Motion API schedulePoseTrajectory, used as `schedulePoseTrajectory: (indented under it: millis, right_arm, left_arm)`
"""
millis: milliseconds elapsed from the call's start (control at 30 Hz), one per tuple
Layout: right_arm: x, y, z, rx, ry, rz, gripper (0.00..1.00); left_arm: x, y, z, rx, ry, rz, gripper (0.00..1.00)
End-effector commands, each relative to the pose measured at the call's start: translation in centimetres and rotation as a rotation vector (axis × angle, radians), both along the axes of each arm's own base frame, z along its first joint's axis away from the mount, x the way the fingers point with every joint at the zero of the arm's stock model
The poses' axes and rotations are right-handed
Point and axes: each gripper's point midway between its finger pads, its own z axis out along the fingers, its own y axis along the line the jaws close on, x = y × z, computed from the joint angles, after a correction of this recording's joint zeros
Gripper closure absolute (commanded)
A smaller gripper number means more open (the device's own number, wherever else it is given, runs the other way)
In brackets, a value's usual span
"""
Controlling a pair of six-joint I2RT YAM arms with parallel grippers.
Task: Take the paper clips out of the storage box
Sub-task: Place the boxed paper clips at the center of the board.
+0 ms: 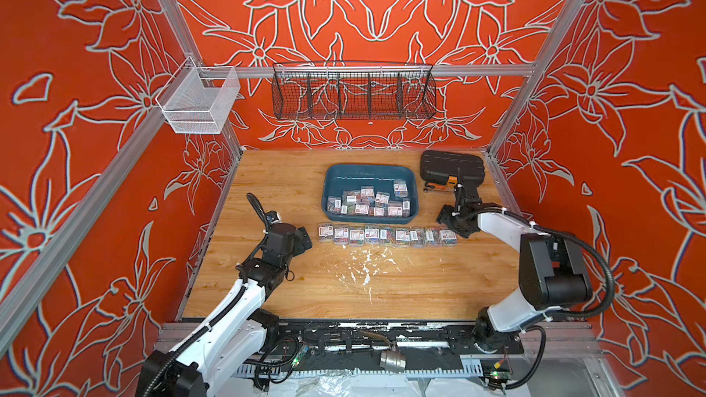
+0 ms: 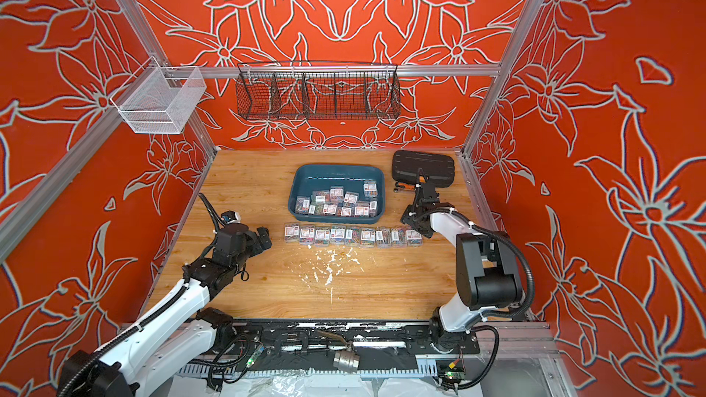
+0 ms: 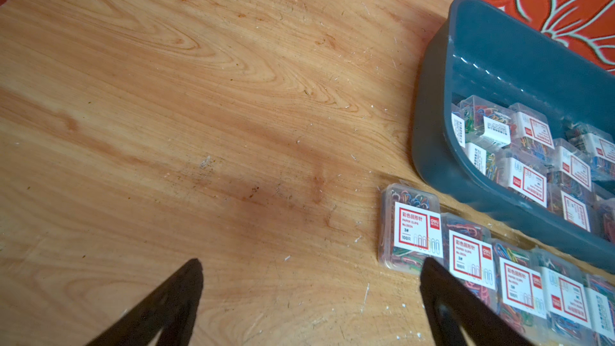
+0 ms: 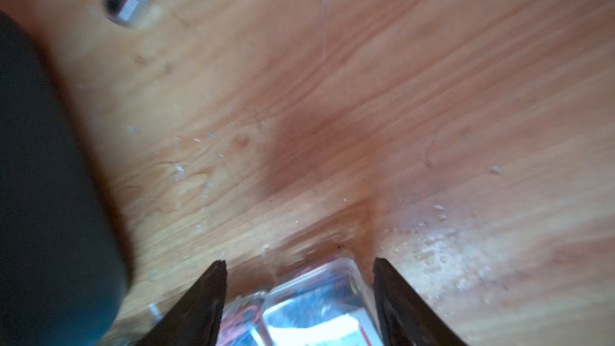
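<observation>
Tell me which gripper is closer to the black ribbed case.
Right. The right gripper is over the last paper clip box in the row, just in front of the black ribbed case; the left gripper is at the row's opposite end, much farther away.

Wooden table (image 1: 305, 292), worn. Row of paper clips (image 1: 386, 236) flat on it, running from just beside my left gripper (image 3: 309, 262) to under my right gripper (image 4: 299, 262). Storage box (image 1: 327, 192) just beyond row. Black case (image 1: 450, 166) beyond right gripper. White flecks (image 1: 363, 265) on my side of row.
</observation>
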Motion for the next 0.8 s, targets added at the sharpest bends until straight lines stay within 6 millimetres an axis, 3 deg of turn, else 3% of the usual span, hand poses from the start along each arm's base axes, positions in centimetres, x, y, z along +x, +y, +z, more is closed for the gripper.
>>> schedulePoseTrajectory:
  millis: [0,67,200,333,567,767]
  right_arm:
    - [0.8,-0.1,5.0,-0.042,-0.113,0.000,0.28]
    - [1.0,0.8,6.9,-0.054,-0.159,0.027,0.31]
    - [1.3,4.5,9.8,-0.095,-0.229,0.123,0.38]
    - [1.4,8.5,11.5,-0.153,-0.267,0.213,0.42]
    - [2.6,12.4,9.5,-0.305,-0.176,0.298,0.46]
    - [4.7,13.2,6.7,-0.460,-0.041,0.322,0.51]
  left_arm:
    - [0.1,0.2,0.2,0.000,-0.008,0.014,0.01]
    - [0.1,0.2,0.1,0.000,-0.008,0.013,0.01]
    - [0.1,0.1,0.1,-0.001,-0.009,0.010,0.01]
    - [0.1,0.1,0.1,-0.002,-0.008,0.006,0.01]
    - [0.1,0.2,0.2,-0.003,-0.013,0.010,0.01]
    - [0.1,0.1,0.2,-0.004,-0.014,0.004,0.01]
